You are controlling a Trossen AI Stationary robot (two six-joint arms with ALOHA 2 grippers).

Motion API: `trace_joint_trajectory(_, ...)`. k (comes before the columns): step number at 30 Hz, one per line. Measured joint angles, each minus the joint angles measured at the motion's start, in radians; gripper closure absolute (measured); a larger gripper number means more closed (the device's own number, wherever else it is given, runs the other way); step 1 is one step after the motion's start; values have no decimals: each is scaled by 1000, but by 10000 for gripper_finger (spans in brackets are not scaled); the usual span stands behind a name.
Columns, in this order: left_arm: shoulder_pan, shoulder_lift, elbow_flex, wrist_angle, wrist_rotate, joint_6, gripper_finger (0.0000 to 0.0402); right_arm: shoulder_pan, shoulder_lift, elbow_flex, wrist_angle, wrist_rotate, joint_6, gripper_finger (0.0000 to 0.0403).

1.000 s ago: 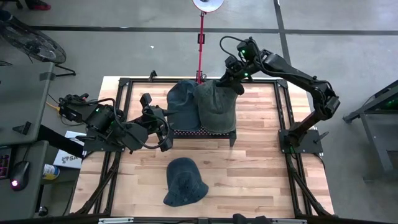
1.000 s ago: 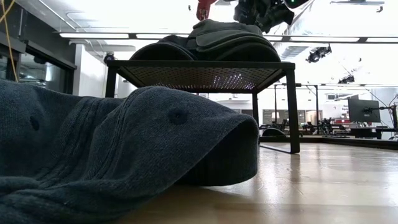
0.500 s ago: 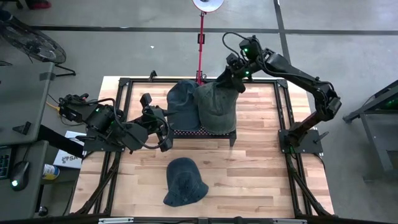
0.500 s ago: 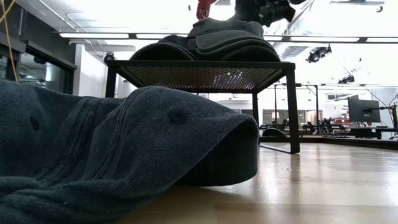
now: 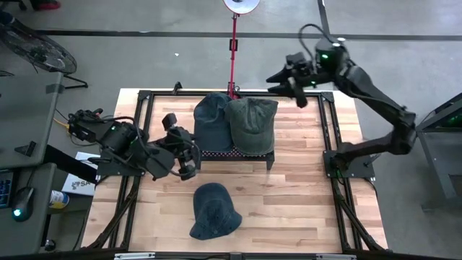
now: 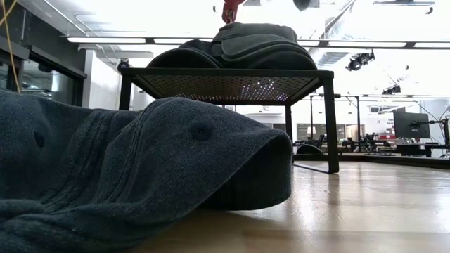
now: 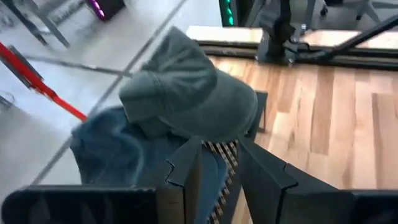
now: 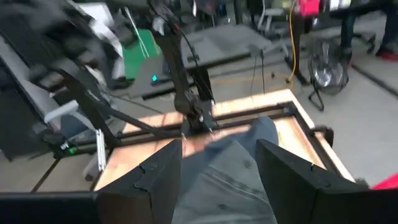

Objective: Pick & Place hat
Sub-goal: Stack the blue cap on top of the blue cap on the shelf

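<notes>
Since a second ago, the right gripper [image 5: 289,85] has let go of the olive-green cloth hat [image 5: 252,123] and pulled away beyond the pale wooden counter's [image 5: 303,195] far edge, fingers spread and empty. That hat lies on the black mesh rack [image 5: 238,152], touching a dark blue cap [image 5: 211,119]. Another dark blue hat [image 5: 214,211] sits on the counter nearer the front. Beside the rack, the left gripper [image 5: 189,152] holds nothing, fingers slightly apart.
</notes>
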Motion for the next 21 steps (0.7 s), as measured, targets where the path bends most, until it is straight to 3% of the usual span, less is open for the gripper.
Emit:
trace_joint_trajectory(4,0,1,-44,-41,47,-63,301,64,-84,1,-21,88,13,207)
trace_joint_trajectory(10,0,1,-180,-64,212,-201,301,210,-168,1,-73,278,61,207)
trace_joint_trajectory(21,-1,1,-547,143,551,-310,301,552,-179,1,-183,568,203,208)
